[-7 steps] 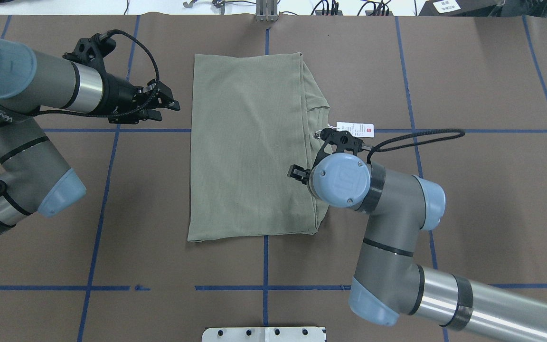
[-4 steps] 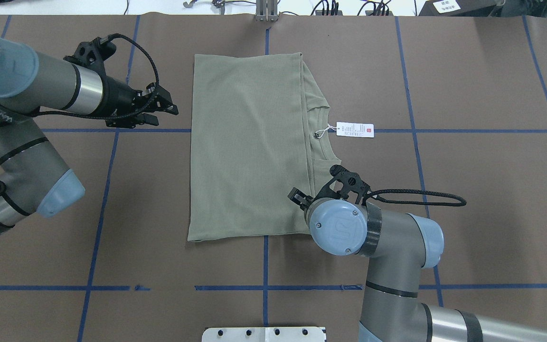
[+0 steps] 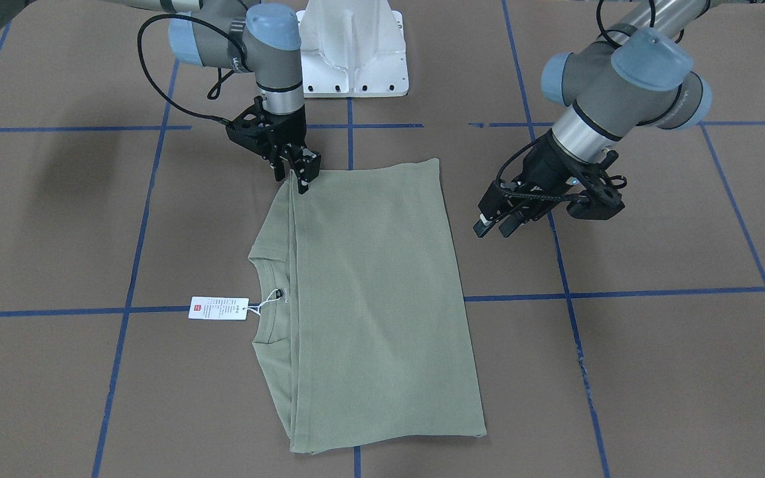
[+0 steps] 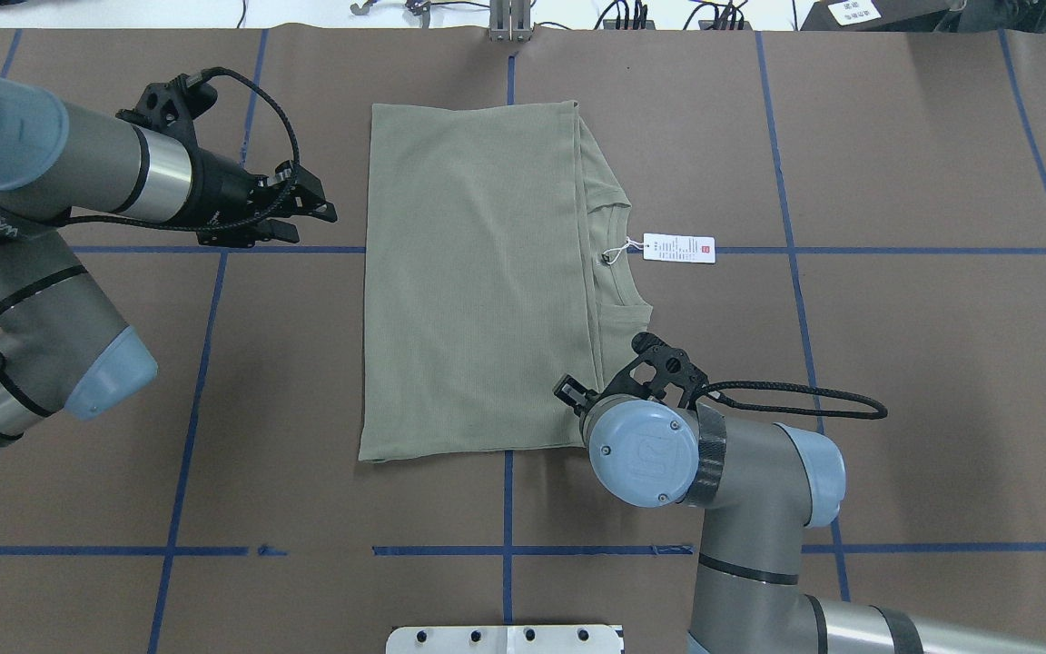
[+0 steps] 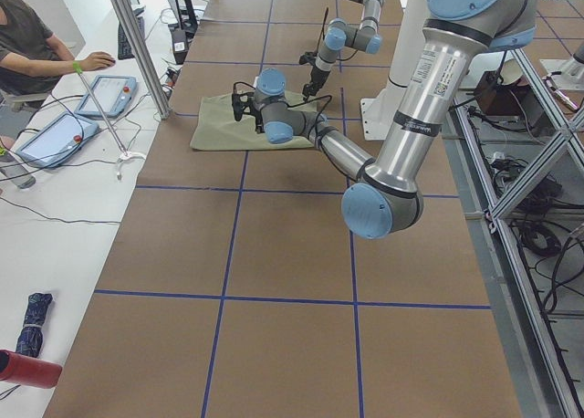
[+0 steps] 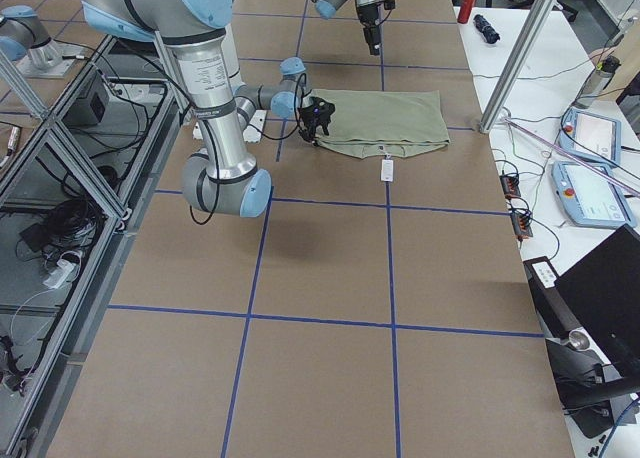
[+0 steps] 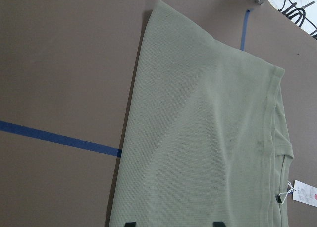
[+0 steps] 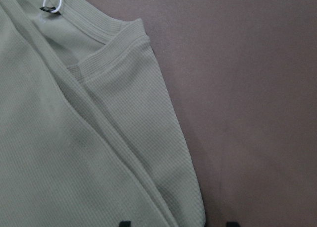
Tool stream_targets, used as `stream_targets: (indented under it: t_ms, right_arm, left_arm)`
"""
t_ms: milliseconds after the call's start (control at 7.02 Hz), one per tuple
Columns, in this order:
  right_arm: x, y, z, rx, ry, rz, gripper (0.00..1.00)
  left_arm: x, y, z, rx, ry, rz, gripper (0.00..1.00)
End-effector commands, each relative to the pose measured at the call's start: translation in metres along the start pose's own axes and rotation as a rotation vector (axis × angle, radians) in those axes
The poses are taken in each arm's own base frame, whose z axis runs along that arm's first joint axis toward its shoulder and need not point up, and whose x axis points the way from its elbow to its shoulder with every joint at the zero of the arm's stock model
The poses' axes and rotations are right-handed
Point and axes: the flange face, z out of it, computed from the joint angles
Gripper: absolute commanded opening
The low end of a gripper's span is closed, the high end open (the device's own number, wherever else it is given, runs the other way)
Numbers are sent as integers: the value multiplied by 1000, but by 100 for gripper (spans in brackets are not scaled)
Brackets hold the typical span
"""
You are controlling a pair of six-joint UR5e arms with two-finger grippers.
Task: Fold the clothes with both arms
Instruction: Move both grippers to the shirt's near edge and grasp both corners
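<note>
Folding shirt: first fold in, more left

Shirt (image 4: pixel 478 272) lies flat mid-desk (image 4: pixel 895 409), closer to the desk's far edge than to the robot-side edge. It looks already folded once into a long panel, with no sleeves showing. A strip with the ribbed collar (image 8: pixel 109 31) sticks out on the side toward the desk's right edge. My read is roughly halfway: that strip needs tucking and at least one cross fold remains.

Right end effector (image 3: pixel 296 178) sits at the shirt corner nearest the robot-side edge. Its fingertips (image 8: pixel 124 223) are spread and nothing is pinched. Left end effector (image 3: pixel 492 229) hovers off the cloth toward the desk's left edge. Its fingertips (image 7: pixel 130 223) are also spread, and it is empty.

Writing: the white hang tag (image 4: pixel 679 248) on a string has a small red square and print lines too small to read. The black neck label (image 8: pixel 48 9) is unreadable. The blue joint cap (image 4: pixel 643 451) carries a raised mark that looks like "UR". No chest logo is visible.
</note>
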Motion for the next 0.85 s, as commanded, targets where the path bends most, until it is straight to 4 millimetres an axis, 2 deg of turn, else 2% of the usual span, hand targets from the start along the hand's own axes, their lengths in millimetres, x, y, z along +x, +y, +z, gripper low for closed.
stream_targets:
  t_ms: [0,427,570,712]
  right_arm:
    - [3,0,-4,-5,-3,1,0]
    - [1,-3,-23,-27,-31,5,0]
    - [8,-9,-32,-31,-39,7,0]
    - [21,-16,-39,-36,-42,5,0]
  left_arm:
    - [1,0,0,0,1,-1,62]
    - [2,1,-2,0,5,-3,62]
    - [9,5,-8,11,22,-86,62]
    - [22,36,3,21,42,-184,62]
